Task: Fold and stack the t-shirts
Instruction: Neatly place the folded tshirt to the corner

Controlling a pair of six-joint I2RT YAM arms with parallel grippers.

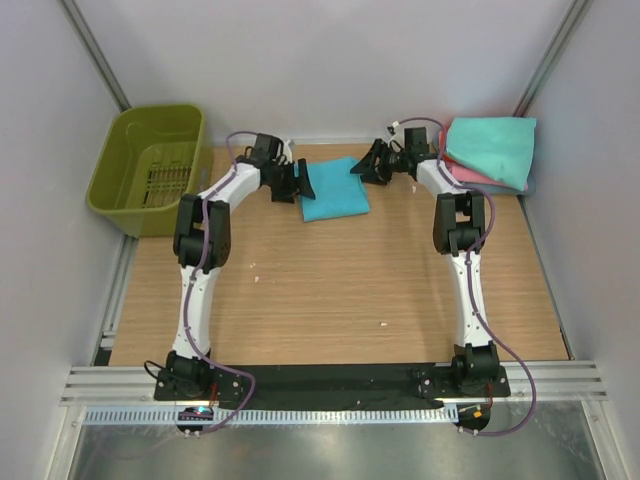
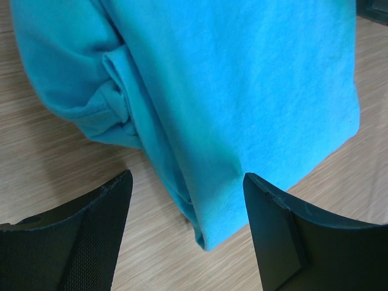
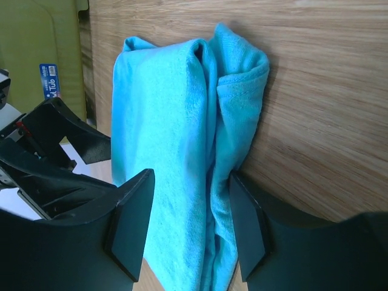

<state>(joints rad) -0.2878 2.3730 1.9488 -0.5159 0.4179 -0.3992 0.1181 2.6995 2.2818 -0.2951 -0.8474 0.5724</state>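
A folded bright turquoise-blue t-shirt (image 1: 335, 190) lies at the back middle of the table. My left gripper (image 1: 298, 183) is open at its left edge; in the left wrist view the gripper (image 2: 188, 209) has a corner of the shirt (image 2: 242, 79) between its fingers, low over the wood. My right gripper (image 1: 360, 168) is open at the shirt's right edge; in the right wrist view the gripper (image 3: 191, 218) straddles the folded cloth (image 3: 170, 109), the right finger touching it. A stack with a mint-teal shirt (image 1: 492, 147) on top of a pink one (image 1: 468, 175) lies at the back right corner.
An olive-green slotted basket (image 1: 150, 165) stands off the table's back left corner; it also shows in the right wrist view (image 3: 30, 48). The left gripper's body (image 3: 54, 157) shows close beside the shirt there. White walls enclose the back and sides.
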